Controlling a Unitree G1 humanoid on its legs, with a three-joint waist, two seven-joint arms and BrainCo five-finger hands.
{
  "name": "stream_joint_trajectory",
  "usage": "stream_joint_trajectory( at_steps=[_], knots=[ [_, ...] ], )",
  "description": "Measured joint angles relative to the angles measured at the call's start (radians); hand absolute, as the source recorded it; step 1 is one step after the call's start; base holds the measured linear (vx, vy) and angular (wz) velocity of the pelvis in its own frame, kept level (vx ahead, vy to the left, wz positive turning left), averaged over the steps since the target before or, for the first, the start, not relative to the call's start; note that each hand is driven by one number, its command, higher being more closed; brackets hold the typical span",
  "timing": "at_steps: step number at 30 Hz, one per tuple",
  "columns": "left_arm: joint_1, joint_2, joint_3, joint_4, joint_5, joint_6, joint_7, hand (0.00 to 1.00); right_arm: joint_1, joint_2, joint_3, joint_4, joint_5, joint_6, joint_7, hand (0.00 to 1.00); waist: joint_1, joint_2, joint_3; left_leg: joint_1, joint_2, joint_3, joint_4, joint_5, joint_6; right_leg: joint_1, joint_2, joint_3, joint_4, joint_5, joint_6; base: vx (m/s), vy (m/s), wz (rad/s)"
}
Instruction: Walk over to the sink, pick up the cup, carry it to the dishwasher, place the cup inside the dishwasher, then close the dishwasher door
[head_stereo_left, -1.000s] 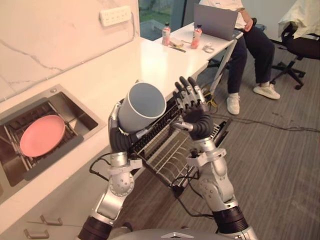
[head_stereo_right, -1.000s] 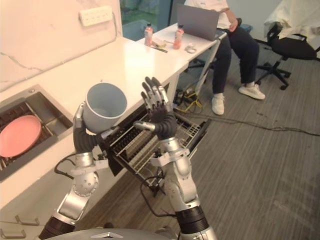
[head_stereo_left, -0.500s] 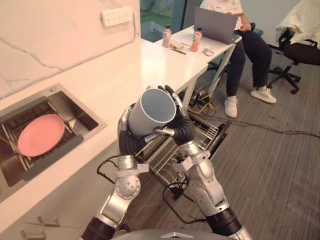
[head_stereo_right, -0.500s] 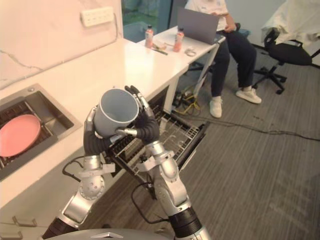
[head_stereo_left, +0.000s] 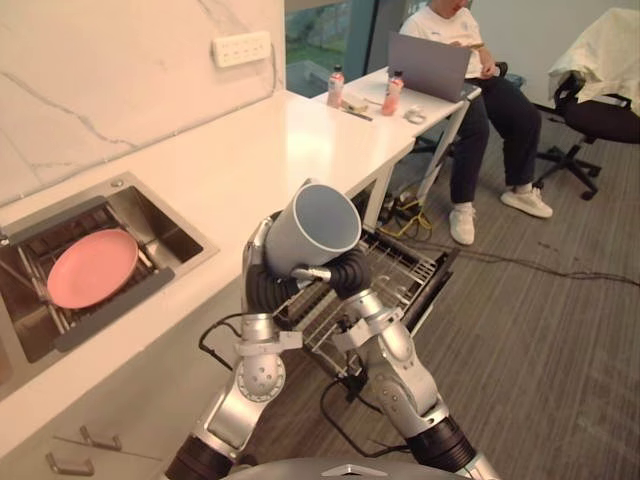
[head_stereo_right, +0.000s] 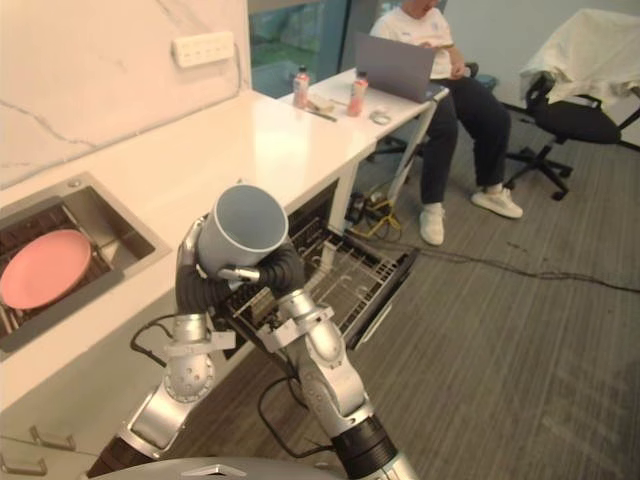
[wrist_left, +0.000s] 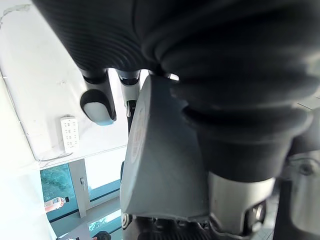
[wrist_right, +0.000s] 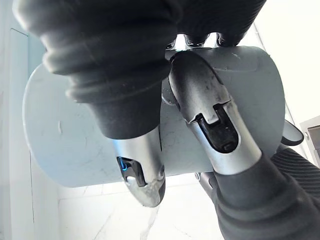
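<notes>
A grey-blue cup (head_stereo_left: 315, 228) is held tilted in the air above the pulled-out dishwasher rack (head_stereo_left: 400, 268), its mouth facing up toward me. My left hand (head_stereo_left: 260, 285) wraps it from the counter side, fingers curled round its wall. My right hand (head_stereo_left: 346, 272) is closing on it from the other side, thumb across its lower edge. In the right wrist view, fingers (wrist_right: 210, 115) lie curled on the cup (wrist_right: 65, 145). In the left wrist view a dark fingertip (wrist_left: 97, 104) rests beside the cup (wrist_left: 160, 170). The dishwasher door (head_stereo_left: 432, 292) hangs open below the rack.
A sink (head_stereo_left: 175, 235) set in the white counter (head_stereo_left: 250, 150) holds a pink plate (head_stereo_left: 92, 268). At a desk beyond the counter a person (head_stereo_left: 490, 90) sits with a laptop (head_stereo_left: 430, 65) and two bottles (head_stereo_left: 392, 92). An office chair (head_stereo_left: 600, 110) stands at the far right.
My right hand, open beside the cup a second ago, is closing round it. The cup has tilted and moved a little toward the dishwasher; the camera has also shifted.
</notes>
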Motion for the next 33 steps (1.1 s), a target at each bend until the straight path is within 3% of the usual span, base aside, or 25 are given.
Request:
stream_joint_trajectory(
  at_steps=[16, 17, 21, 26, 33],
  knots=[
    [0.021, 0.004, -0.003, 0.025, 0.000, 0.005, -0.001, 1.00, 0.033, 0.001, 0.028, 0.015, -0.060, -0.023, -0.131, 1.00, -0.009, 0.000, -0.037, -0.023, 0.002, 0.003, 0.000, 0.011, 0.002, -0.024, 0.003, 0.007, -0.007, 0.016, -0.005, -0.01, 0.001, 0.00],
    [0.020, 0.003, -0.002, 0.037, -0.001, 0.001, 0.000, 0.00, 0.036, 0.001, 0.028, 0.015, -0.085, -0.023, -0.148, 1.00, -0.010, 0.000, -0.037, -0.023, 0.002, 0.003, 0.000, 0.011, 0.002, -0.024, 0.003, 0.007, -0.007, 0.016, -0.005, 0.00, 0.000, 0.00],
    [0.066, 0.004, -0.001, 0.050, -0.026, 0.000, -0.001, 0.00, 0.039, 0.042, -0.050, 0.014, -0.153, -0.038, -0.231, 1.00, -0.011, 0.000, -0.037, -0.027, 0.003, 0.003, 0.000, 0.011, 0.002, -0.025, 0.003, 0.005, -0.012, 0.019, -0.005, 0.00, 0.000, 0.00],
    [0.102, 0.004, 0.041, 0.049, -0.073, -0.015, -0.002, 0.00, 0.041, 0.039, -0.168, 0.014, -0.155, -0.044, -0.284, 1.00, -0.010, 0.000, -0.037, -0.031, 0.001, 0.004, 0.000, 0.012, 0.002, -0.022, 0.004, 0.005, -0.028, 0.030, -0.004, 0.00, 0.000, 0.00],
    [0.117, 0.000, 0.108, 0.048, -0.072, -0.042, -0.004, 0.00, 0.079, 0.037, -0.274, 0.014, -0.159, 0.003, -0.317, 1.00, -0.009, 0.001, -0.037, -0.031, 0.001, 0.003, 0.000, 0.011, 0.002, -0.018, 0.005, 0.004, -0.035, 0.032, -0.004, 0.00, 0.000, 0.00]
  ],
)
